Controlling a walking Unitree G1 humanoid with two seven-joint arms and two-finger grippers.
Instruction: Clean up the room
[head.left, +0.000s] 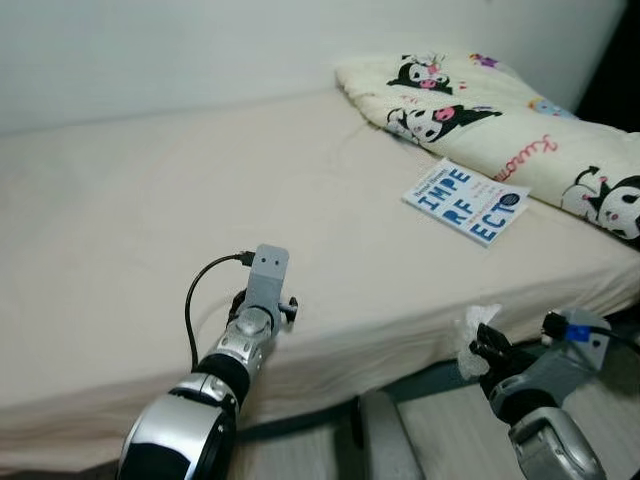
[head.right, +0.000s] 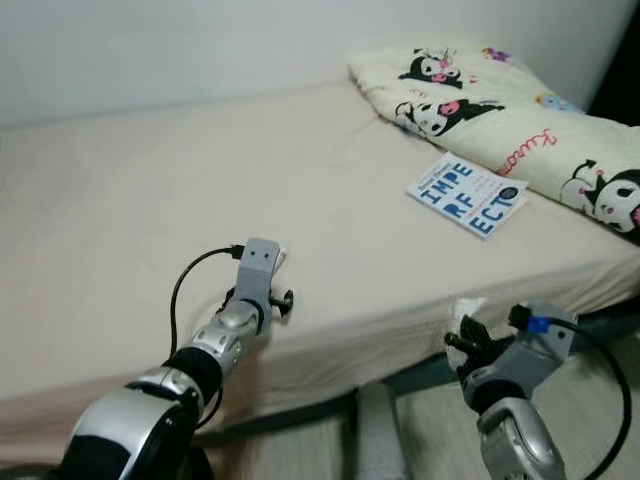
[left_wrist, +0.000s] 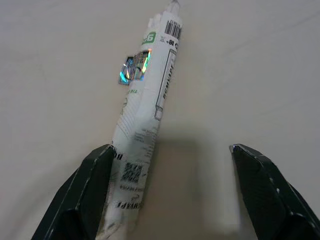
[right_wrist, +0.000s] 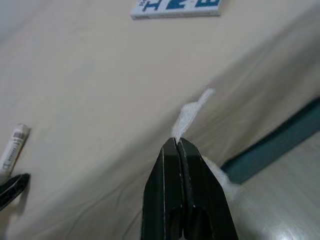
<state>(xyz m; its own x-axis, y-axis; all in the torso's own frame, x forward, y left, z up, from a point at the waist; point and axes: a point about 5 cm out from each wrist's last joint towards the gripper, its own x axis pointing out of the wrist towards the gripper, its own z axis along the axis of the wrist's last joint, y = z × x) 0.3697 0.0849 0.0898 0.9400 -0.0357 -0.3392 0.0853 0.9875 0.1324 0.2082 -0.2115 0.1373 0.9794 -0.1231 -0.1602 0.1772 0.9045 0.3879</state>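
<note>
A wide bed (head.left: 150, 220) with a plain cream sheet runs across the scene, pale wall behind it, and a strip of light wood-look floor (head.left: 440, 430) shows along its near edge. At the far right of the bed lies a folded cream blanket printed with black-and-pink cartoon characters (head.left: 480, 110), and just in front of it, flat on the sheet, sits a white paperback book with big blue block letters on the cover (head.left: 466, 201).

Left pincer (left_wrist: 170, 165) is out over the mattress near the front edge, fingers spread wide. Between them lies a crumpled white paper-wrapped tube with a barcode and a shiny holographic sticker (left_wrist: 142, 115), flat on the sheet. It rests against the inner side of one black finger (left_wrist: 87, 190), while the other finger stands well apart from it. From the right wrist view the same tube (right_wrist: 14, 145) shows on the sheet.

Right pincer (right_wrist: 179, 145) sits lower, off the front edge of the bed and above the floor, fingers pressed tight together on a scrap of crumpled white tissue (head.left: 476, 332). The tissue sticks up past the fingertips and bulges out below them.
</note>
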